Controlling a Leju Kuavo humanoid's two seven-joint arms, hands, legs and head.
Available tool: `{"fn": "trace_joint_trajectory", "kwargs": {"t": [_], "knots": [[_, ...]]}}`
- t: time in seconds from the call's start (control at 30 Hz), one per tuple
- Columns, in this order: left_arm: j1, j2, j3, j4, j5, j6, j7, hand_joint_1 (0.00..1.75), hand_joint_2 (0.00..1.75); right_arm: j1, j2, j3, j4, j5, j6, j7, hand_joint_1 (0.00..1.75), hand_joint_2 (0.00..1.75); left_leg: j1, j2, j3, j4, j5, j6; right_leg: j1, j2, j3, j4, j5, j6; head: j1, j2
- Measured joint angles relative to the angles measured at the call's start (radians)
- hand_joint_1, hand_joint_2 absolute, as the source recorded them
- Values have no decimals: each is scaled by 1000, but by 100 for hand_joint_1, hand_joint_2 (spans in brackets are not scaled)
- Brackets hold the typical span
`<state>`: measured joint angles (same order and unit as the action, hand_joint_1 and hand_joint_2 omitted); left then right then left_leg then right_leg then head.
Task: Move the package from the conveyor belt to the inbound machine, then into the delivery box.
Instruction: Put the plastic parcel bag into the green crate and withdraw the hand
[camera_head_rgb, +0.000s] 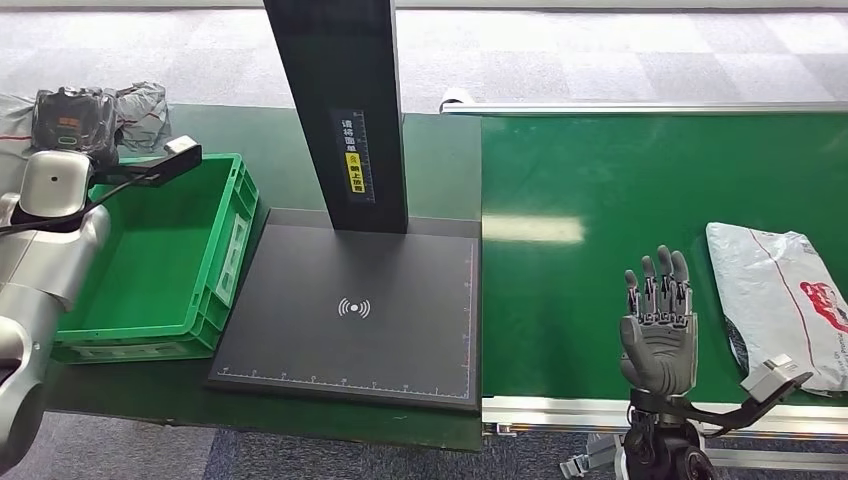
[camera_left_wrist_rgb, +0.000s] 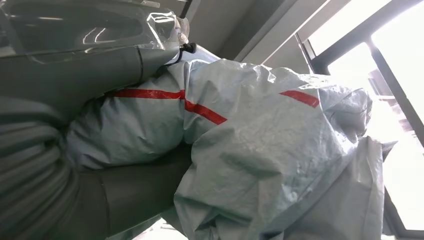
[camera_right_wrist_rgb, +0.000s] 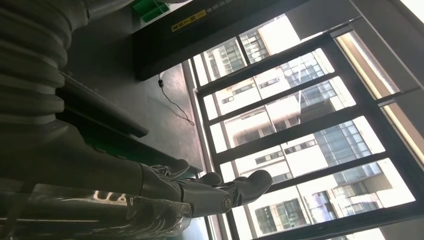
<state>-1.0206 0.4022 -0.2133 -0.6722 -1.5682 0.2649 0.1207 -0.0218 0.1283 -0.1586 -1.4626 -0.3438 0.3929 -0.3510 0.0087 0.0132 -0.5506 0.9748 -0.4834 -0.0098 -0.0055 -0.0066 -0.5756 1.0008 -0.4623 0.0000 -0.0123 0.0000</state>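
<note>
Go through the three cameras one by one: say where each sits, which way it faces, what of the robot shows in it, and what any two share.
Head view: high on the body, facing forward and down at the conveyor belt, scanner platform and green crate; shows the left arm and the right hand, fingers spread over the belt beside a package.
Left wrist view: behind the left hand, facing a grey bag that it holds.
Right wrist view: behind the right hand, facing up toward windows.
Shared: head and left wrist views both show the gripped bag.
</note>
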Motion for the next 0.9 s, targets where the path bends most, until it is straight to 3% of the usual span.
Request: {"fn": "trace_joint_trajectory", "kwargs": {"t": [0.03,0.07,0.3,0.73,0.8,0.9], "knots": [[-2,2,-4,4,0,-1,11,18,175,0,0,0,0,0,-2,0,0,175,0,0,0,0,0,0,0,0,0,0,0,0,0,0],[-4,4,-7,9,0,-2,26,0,175,0,0,0,0,0,-4,0,0,175,0,0,0,0,0,0,0,0,0,0,0,0,0,0],[-24,15,-19,49,0,6,73,0,175,6,-3,0,-3,-3,-34,0,0,175,0,0,0,0,0,0,0,0,0,0,0,0,0,0],[-51,11,-23,88,25,21,45,0,175,17,-28,5,-3,-25,-70,-14,0,175,0,0,0,0,0,0,0,0,0,0,0,0,0,0],[-52,7,-17,92,61,32,17,0,175,17,-35,8,-3,-32,-79,-18,0,175,0,0,0,0,0,0,0,0,0,0,0,0,0,0],[-30,-16,26,66,252,86,-137,0,175,27,-41,10,-8,-33,-103,-20,0,175,0,-1,0,0,0,0,0,-1,0,0,0,0,0,0]]}}
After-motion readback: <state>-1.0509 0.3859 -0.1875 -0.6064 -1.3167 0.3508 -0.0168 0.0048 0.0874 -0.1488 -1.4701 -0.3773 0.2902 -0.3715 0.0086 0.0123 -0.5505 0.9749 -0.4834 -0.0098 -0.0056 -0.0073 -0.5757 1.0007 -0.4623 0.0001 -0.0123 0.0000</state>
